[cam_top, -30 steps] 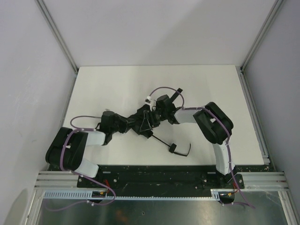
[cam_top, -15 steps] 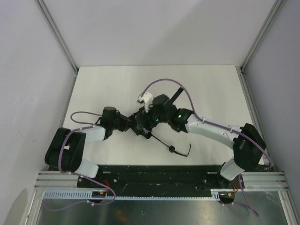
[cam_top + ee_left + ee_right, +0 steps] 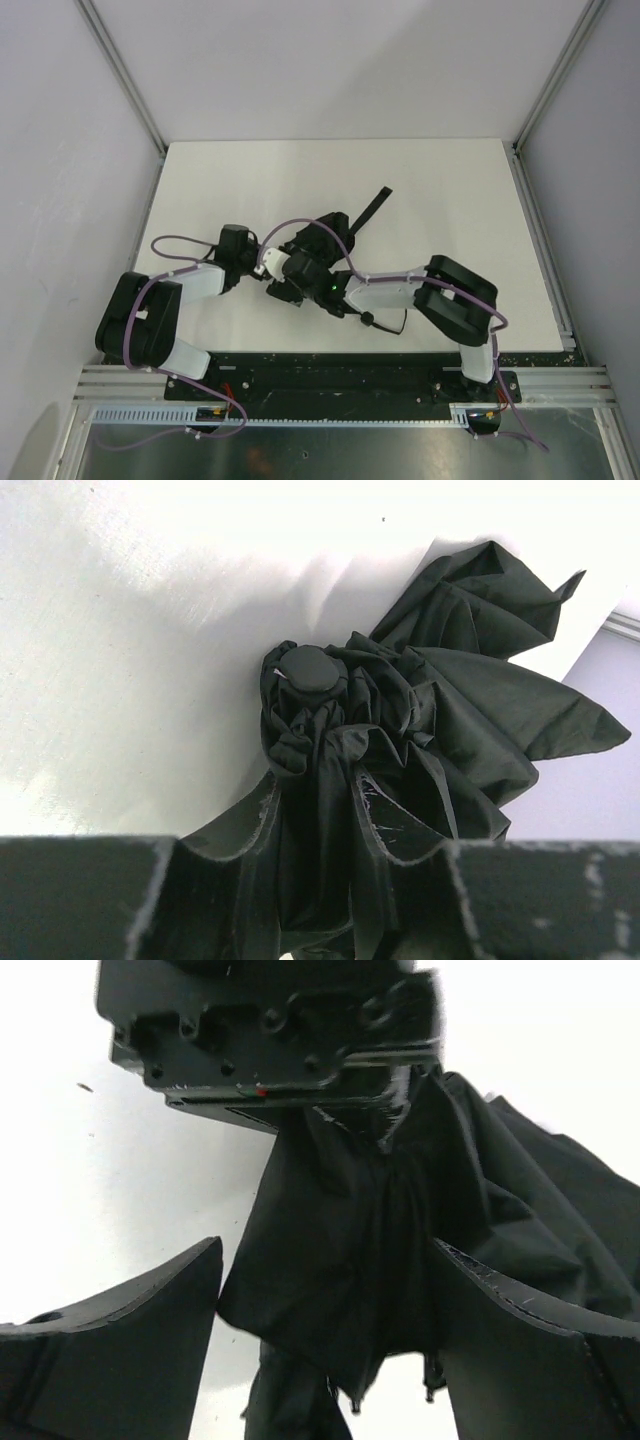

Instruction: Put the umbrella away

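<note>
The black umbrella (image 3: pixel 326 232) lies bunched at the table's middle, with its closure strap (image 3: pixel 373 207) trailing far-right and its thin wrist cord (image 3: pixel 386 324) near the front. My left gripper (image 3: pixel 264 264) is shut on the umbrella's folded fabric (image 3: pixel 420 710), just behind its round tip cap (image 3: pixel 308 670); the left gripper (image 3: pixel 315 880) has fabric squeezed between its fingers (image 3: pixel 232 825). My right gripper (image 3: pixel 288 274) sits low beside the left one. In the right wrist view it (image 3: pixel 325 1310) is open, with hanging canopy fabric (image 3: pixel 350 1250) between its spread fingers (image 3: pixel 130 1330), not pinched.
The white table (image 3: pixel 450 200) has metal frame rails at its left and right edges (image 3: pixel 540 240). The left gripper's body (image 3: pixel 270 1030) fills the top of the right wrist view, close to the right fingers. Purple cables (image 3: pixel 190 245) loop over both arms.
The right arm has folded its elbow back in and turned its gripper nearly in place at the umbrella's middle, next to the left gripper. The left gripper has stayed put.
</note>
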Action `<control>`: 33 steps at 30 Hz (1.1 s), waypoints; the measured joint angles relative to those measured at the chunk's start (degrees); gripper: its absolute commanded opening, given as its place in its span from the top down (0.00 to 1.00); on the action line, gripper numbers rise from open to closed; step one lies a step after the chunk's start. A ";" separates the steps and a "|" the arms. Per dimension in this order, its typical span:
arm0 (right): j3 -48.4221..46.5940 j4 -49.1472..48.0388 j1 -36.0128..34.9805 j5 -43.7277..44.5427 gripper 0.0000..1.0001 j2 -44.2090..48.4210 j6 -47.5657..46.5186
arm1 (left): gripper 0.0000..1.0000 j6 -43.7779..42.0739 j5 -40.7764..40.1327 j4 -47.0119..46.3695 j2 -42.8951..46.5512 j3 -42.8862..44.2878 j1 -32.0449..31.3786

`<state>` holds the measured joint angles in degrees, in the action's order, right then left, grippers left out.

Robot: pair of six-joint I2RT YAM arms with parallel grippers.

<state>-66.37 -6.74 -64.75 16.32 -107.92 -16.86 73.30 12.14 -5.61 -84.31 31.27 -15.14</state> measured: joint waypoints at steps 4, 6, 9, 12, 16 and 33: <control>0.02 -3.43 -0.04 3.63 0.30 -4.96 -1.18 | 1.00 0.11 -0.02 0.81 0.07 0.33 0.00; 0.02 -4.28 0.50 5.09 0.45 -6.40 -0.74 | 1.00 0.17 0.00 1.20 0.07 0.48 0.00; -0.09 -4.42 1.66 5.57 0.68 -7.10 1.68 | 1.00 0.20 0.02 1.81 0.04 0.87 -0.02; -0.42 -3.45 1.88 5.55 0.91 -7.17 4.85 | 0.99 0.17 0.09 2.64 0.00 1.36 -0.02; -1.33 -1.11 2.29 4.28 0.99 -7.17 7.45 | 0.65 -0.76 0.07 4.22 -0.26 2.62 -0.09; -2.12 -10.01 14.60 -35.12 1.00 -11.06 30.64 | 0.01 -13.73 -0.35 7.93 13.86 0.13 6.97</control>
<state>-68.49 -16.75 -50.15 -18.81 -118.98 13.78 59.57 11.79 2.33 -70.46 31.40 -8.16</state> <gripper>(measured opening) 0.283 0.993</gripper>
